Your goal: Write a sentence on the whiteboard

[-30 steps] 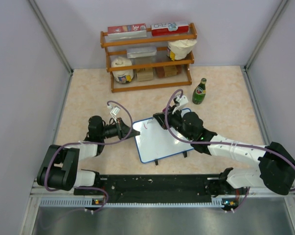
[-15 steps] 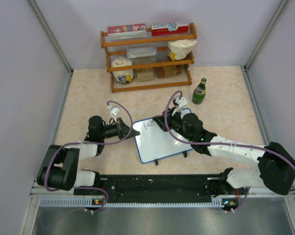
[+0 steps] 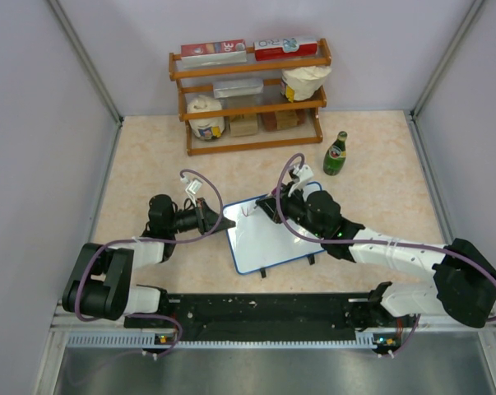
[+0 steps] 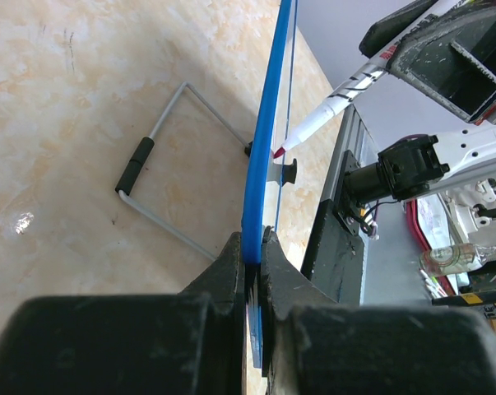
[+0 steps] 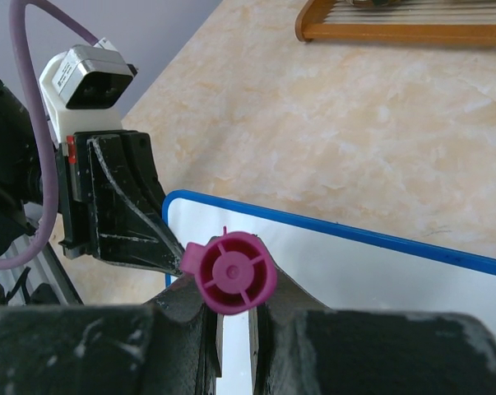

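The beige marbled bench [image 3: 379,206] carries a wooden rack [image 3: 248,147] at its far edge; a red box [image 3: 213,48] on the top shelf reads "30", and the other labels are too small to read; the whiteboard [image 3: 264,239] sits mid-bench between the arms, propped on a wire stand [image 4: 161,177]; the left claw [image 4: 252,247] is pinched on its blue left edge; the right claw [image 5: 234,317] is clamped on a marker [image 5: 234,271] with a magenta end, whose tip is by the board's far left corner, contact unclear; a green bottle [image 3: 336,154] stands right of the rack.
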Motion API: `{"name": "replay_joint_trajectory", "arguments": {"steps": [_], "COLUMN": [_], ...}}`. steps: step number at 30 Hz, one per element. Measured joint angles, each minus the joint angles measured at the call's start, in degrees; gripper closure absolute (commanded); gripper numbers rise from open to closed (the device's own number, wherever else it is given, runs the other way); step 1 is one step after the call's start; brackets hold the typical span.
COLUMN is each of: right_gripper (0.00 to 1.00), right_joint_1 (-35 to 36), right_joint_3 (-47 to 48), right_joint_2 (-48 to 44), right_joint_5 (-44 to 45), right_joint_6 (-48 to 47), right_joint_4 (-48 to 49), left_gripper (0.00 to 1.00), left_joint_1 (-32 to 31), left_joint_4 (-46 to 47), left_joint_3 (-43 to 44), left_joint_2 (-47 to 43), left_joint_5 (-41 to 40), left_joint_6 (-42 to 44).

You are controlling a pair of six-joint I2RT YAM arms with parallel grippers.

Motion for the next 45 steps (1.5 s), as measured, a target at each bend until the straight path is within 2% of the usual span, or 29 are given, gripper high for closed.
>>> {"name": "replay_joint_trajectory", "arguments": {"steps": [26, 35, 45], "right_gripper": [1.0, 1.0, 1.0], "right_joint_1": [0.0, 0.0, 0.0], "right_joint_3": [-1.2, -1.4, -1.3], "right_joint_2": [-0.6, -5.9, -4.1], "right_joint_5": [-3.9, -1.9, 2.0], "right_joint_6": [0.0, 0.0, -0.2], "right_joint_4": [-2.6, -4.1, -4.7], "left_gripper": [1.0, 1.0, 1.0], "left_joint_1": [0.0, 0.0, 0.0], "left_joint_4": [-0.2, -0.2, -0.2], "left_joint_3": [0.0, 0.1, 0.1], "left_joint_2": [0.0, 0.0, 0.0], "left_joint_5": [0.0, 0.0, 0.2], "left_joint_6": [0.2, 0.2, 0.4]}}
